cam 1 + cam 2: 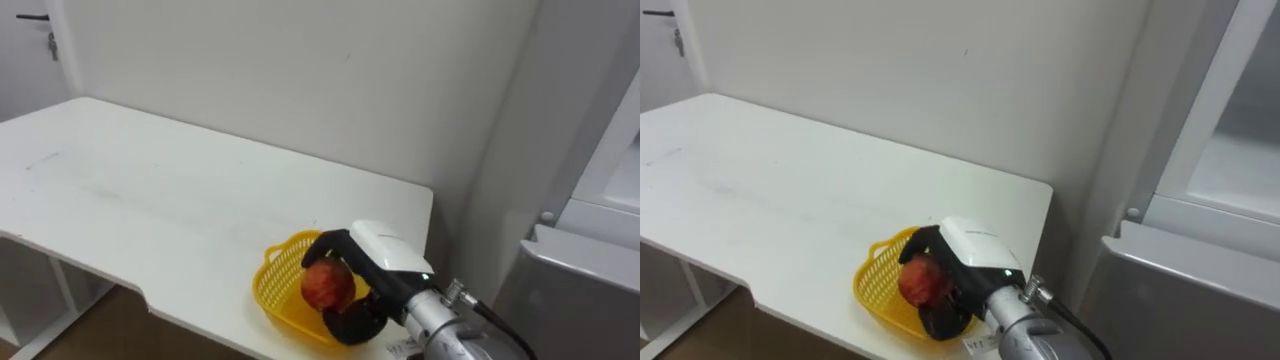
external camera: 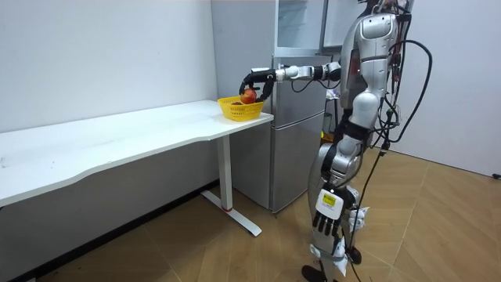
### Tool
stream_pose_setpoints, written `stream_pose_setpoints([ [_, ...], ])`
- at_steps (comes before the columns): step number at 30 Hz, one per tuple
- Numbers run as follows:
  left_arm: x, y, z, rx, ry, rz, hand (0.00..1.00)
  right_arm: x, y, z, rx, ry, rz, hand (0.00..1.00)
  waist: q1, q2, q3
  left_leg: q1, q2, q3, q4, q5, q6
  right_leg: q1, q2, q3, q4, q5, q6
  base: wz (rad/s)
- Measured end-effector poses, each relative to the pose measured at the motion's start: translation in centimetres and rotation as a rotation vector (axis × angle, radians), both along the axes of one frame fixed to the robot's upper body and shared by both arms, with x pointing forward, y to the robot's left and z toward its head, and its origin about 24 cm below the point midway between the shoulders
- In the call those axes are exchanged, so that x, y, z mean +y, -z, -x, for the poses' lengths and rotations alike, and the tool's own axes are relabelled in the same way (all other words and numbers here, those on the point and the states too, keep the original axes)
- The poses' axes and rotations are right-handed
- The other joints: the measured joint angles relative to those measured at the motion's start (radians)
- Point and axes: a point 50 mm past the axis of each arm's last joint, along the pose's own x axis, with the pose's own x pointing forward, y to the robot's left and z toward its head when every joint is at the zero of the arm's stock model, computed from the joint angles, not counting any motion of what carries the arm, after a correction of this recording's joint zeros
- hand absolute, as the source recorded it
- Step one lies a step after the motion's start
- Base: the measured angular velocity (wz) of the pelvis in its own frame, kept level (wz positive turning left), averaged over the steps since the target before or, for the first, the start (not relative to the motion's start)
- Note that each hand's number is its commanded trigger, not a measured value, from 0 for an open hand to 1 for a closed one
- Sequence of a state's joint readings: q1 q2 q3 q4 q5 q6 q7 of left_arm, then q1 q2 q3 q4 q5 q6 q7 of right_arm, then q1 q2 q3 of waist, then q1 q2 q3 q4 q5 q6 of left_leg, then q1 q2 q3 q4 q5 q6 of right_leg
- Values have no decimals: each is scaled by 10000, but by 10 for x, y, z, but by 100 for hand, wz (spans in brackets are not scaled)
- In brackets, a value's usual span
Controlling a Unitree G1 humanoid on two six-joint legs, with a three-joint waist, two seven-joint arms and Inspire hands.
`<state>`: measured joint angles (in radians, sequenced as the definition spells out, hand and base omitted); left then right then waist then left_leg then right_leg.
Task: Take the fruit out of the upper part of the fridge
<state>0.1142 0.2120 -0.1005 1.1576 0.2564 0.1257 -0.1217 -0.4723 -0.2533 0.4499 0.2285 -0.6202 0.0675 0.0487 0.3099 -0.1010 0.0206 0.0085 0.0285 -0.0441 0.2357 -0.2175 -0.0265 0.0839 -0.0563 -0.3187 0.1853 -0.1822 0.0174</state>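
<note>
Right hand (image 1: 385,252): clenched round a red apple (image 1: 327,285) — dark fingers arch over the top of it and hook in underneath.
Apple: held in that hand at about rim height over the yellow basket (image 1: 272,272); I can't tell whether it touches the basket's floor.
Basket: on the near corner of the white bench (image 1: 200,200), close to the edge, at the end next to the fridge (image 1: 585,275).
Left hand (image 2: 327,223): hanging low at the robot's side, fingers loose, holding nothing.
Stance: upright in front of the fridge, right arm stretched out level to the bench end.
Apple handling: it looks firm, round, smooth-skinned and fairly light. A shallow pinch would likely let it roll out, and a drop or a hard squeeze would bruise it. Wrapping its widest part, as here, is the place to hold it.
Basket handling: a light plastic lattice — probably slides at a nudge, and it sits near the edge.
Stage: by the look of it the fetch is nearly done; the release should be low inside the basket.
</note>
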Motion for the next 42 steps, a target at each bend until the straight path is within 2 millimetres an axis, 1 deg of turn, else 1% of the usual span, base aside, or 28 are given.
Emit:
stream_pose_setpoints([
  [5,-1,0,0,78,19,158,0,-4,10,-3,359,221,267,100,16,-47,-32,9,-66,-96,0,28,43,41,-67,-91,9,-11,18,5],
  [8,0,0,1,104,33,221,0,-7,16,-7,620,404,396,100,22,-116,-71,17,-108,-114,2,53,77,69,-109,-102,18,-13,22,3],
  [9,0,0,1,108,33,222,0,-6,17,-7,656,424,389,5,23,-132,-78,18,-111,-115,2,57,79,72,-113,-102,19,-13,22,0],
  [10,0,0,1,104,34,220,0,-6,18,-7,694,424,400,0,31,-161,-68,19,-116,-116,3,65,80,73,-117,-100,20,-15,26,0],
  [12,0,0,0,76,43,228,0,-6,21,-8,784,449,463,0,29,-190,-20,5,-120,-120,7,74,78,66,-120,-98,19,-17,29,0],
  [16,0,0,0,99,50,294,0,-7,24,-8,947,497,553,0,39,-229,23,-74,-121,-136,-43,72,73,43,-113,-102,24,-18,31,0],
  [25,-1,0,-1,88,73,400,0,-7,24,-8,931,440,551,0,24,-234,47,-144,-124,-166,14,74,73,-2,-112,-145,15,-18,31,0],
  [26,-1,0,-2,67,86,420,0,-7,24,-8,930,437,550,0,24,-257,35,-151,-125,-168,16,74,73,-2,-114,-159,15,-18,31,0],
  [28,-1,-1,-4,23,111,431,0,-7,23,-8,929,437,547,0,24,-249,41,-155,-127,-179,16,74,73,-2,-116,-162,15,-18,31,0],
  [29,-1,-1,-6,-45,127,431,0,-7,23,-8,905,428,539,0,22,-268,28,-165,-129,-181,17,74,73,-18,-118,-163,13,-19,31,0],
  [32,-1,-1,-9,-139,144,426,0,-6,19,-10,781,399,532,0,-22,-261,32,-166,-130,-176,17,74,74,-40,-119,-161,5,-19,31,0],
  [35,-1,-2,-12,-247,164,432,0,-5,8,-12,388,409,300,0,-100,-224,56,-167,-130,-175,21,75,74,-39,-121,-103,2,-19,31,0],
  [37,-1,-2,-11,-314,159,444,0,-4,-6,-12,-91,322,-156,0,-128,-158,91,-166,-131,-167,16,75,75,-15,-120,-88,1,-19,31,0],
  [39,-1,-2,-13,-395,195,452,0,-3,-17,-11,-474,180,-432,0,-182,-109,74,-162,-130,-167,5,75,75,-15,-117,-82,0,-19,31,0],
  [40,-1,-2,-13,-419,186,450,0,-1,-24,-10,-727,70,-607,0,-269,-72,66,-159,-130,-168,1,75,75,-14,-115,-77,0,-19,31,0],
  [41,0,-2,-12,-451,147,446,0,2,-31,-8,-1003,-74,-829,0,-289,-33,67,-150,-128,-165,-1,75,74,-16,-112,-73,-1,-19,31,0],
  [42,0,-2,-12,-463,140,443,0,2,-34,-8,-1151,-138,-973,0,-299,-17,67,-139,-128,-163,0,75,74,-14,-111,-73,0,-19,31,0],
])
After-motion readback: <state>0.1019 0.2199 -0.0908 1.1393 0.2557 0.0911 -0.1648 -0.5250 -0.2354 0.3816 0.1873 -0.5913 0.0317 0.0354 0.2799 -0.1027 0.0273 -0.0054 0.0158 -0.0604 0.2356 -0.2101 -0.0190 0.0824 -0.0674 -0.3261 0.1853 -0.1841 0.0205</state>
